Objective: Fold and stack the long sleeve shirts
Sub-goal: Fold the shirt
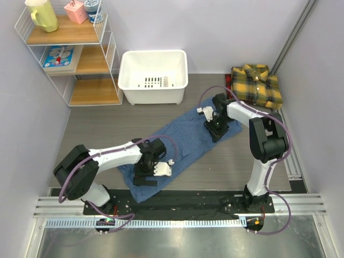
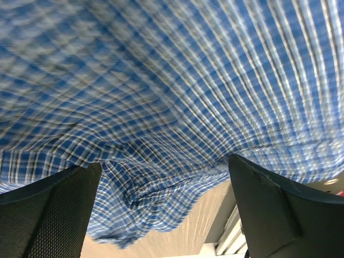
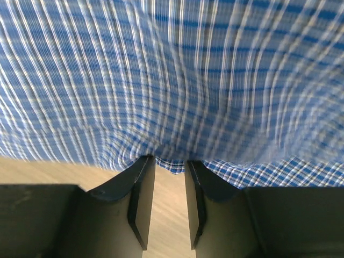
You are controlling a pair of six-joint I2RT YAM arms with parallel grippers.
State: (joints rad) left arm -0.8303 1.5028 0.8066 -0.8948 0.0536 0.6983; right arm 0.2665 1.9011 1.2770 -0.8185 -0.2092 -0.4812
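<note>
Blue fine-checked cloth shirt lies spread on the grey table. The left gripper gapes wide and empty over its near hem and should bite low there. The right gripper is nearly closed at the far hem; whether it pinches the cloth I cannot tell. Beyond its fingers, a folded yellow-and-dark plaid shirt and a white plastic tub bound the free room.

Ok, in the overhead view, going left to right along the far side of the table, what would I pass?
First the wire shelf → white tub → yellow plaid shirt. The blue shirt lies nearer and overlaps the tub's span, so it is left out.
</note>
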